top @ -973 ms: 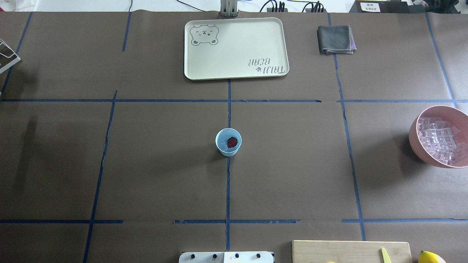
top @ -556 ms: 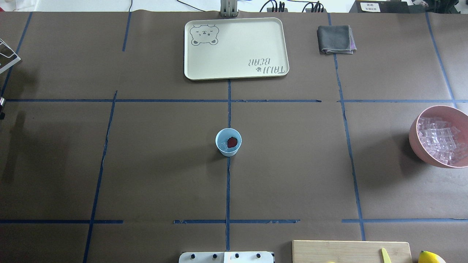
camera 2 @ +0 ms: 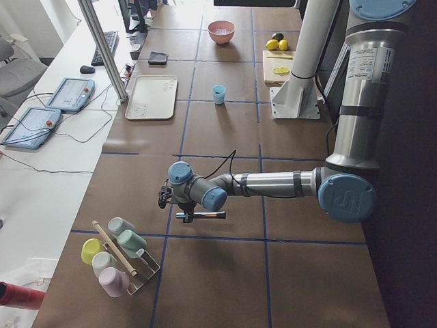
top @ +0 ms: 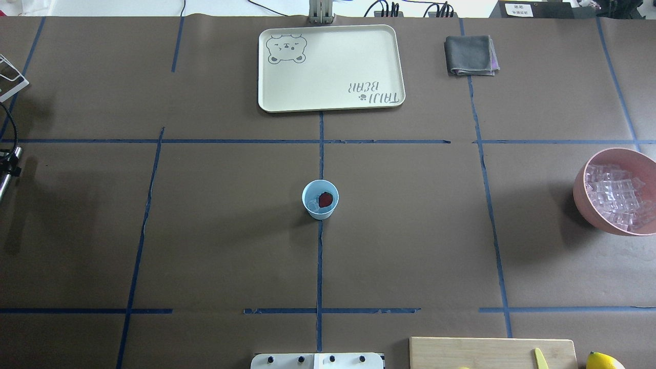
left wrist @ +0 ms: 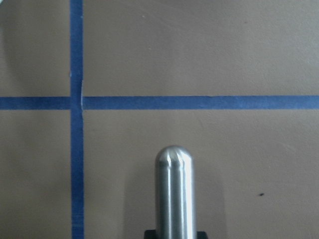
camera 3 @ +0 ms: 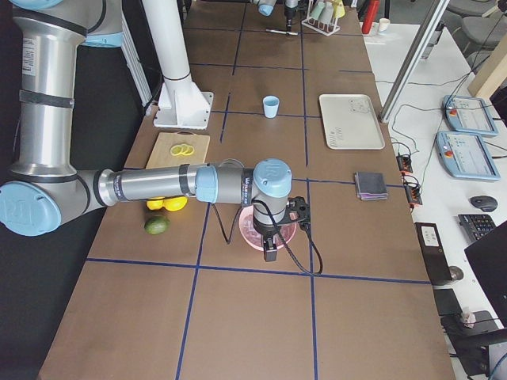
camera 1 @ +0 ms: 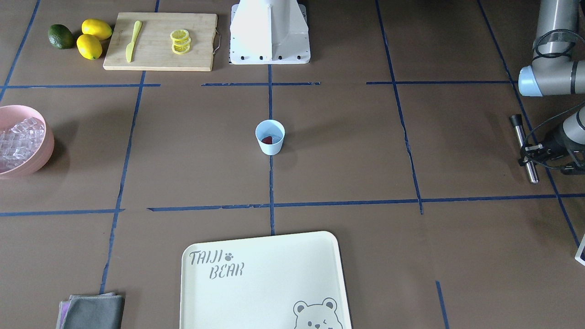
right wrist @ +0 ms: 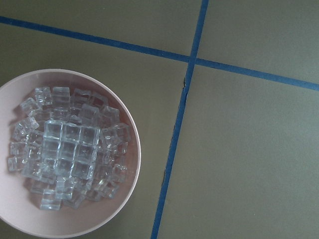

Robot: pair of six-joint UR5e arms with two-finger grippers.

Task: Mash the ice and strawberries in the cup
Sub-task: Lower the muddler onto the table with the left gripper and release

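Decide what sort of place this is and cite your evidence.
Probably a robotics lab staged as a drinks bar: a robot arm over a tape-gridded table, control pendants alongside, and the left gripper holding a steel muddler.

Brown paper-covered table [top: 410, 246] gridded with blue tape [top: 320, 266], white desk [camera 2: 41, 179] alongside, grey chair [camera 2: 16, 70]

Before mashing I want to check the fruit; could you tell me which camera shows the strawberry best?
The overhead view: it looks down into the cup at the strawberry. The front-facing view shows only part, behind the near rim. Side views show just a tiny cup; wrist views miss it.
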